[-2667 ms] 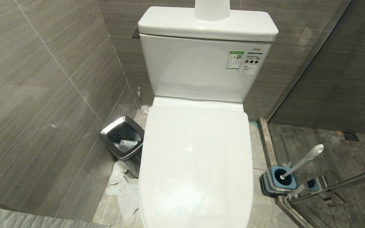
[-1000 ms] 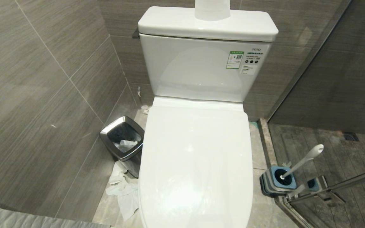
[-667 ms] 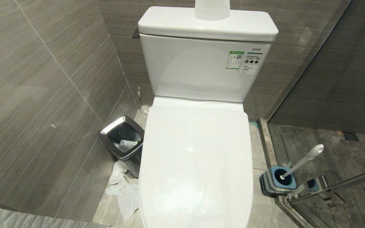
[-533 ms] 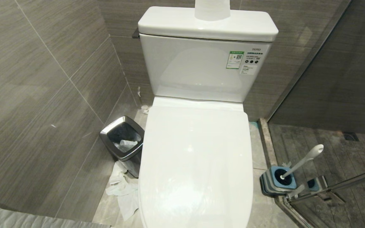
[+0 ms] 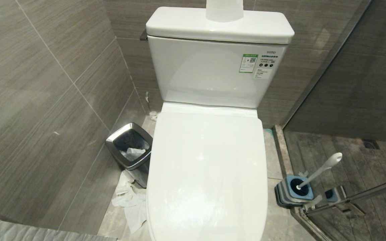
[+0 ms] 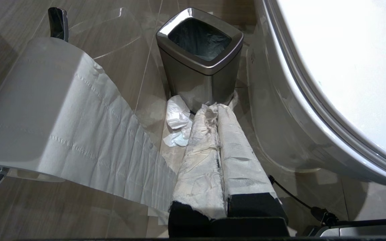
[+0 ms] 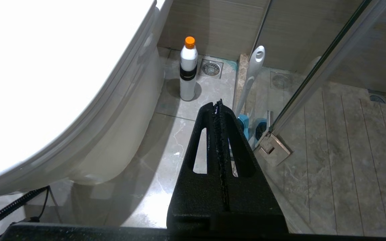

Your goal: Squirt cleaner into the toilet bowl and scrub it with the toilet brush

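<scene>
The toilet's white lid is down, hiding the inside of the toilet bowl; only its outer wall shows. The toilet brush leans in its blue-and-grey holder on the floor right of the toilet, with its head hidden. No blue cleaner shows. A white bottle with an orange cap stands by the toilet's base. My left gripper, its fingers wrapped in white, hangs shut and empty left of the bowl. My right gripper is shut and empty beside the brush handle. Neither arm is in the head view.
A steel-rimmed bin stands left of the toilet with crumpled tissue on the floor before it. A toilet paper roll hangs on the left wall. A glass shower door and its hinge close off the right.
</scene>
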